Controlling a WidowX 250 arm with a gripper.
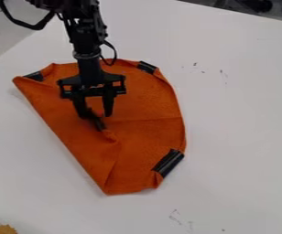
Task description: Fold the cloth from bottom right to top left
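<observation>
Pincer (97, 114): black, fingers spread apart, over the cloth (146, 137)
Cloth: orange, a bit wrinkly, on the smooth white surface (241, 119); straight left side, round right side
Black tip (99, 124): folded in, near the pincer

Orange cloth (146, 137), blk tabs (168, 162) at far left, far right & near right, lies mostly flat on wht table (241, 114). Part-folded: straight diag. edge on left, blk-tipped corner (99, 124) turned in approx. mid-cloth, w/ creases toward near end.
</observation>
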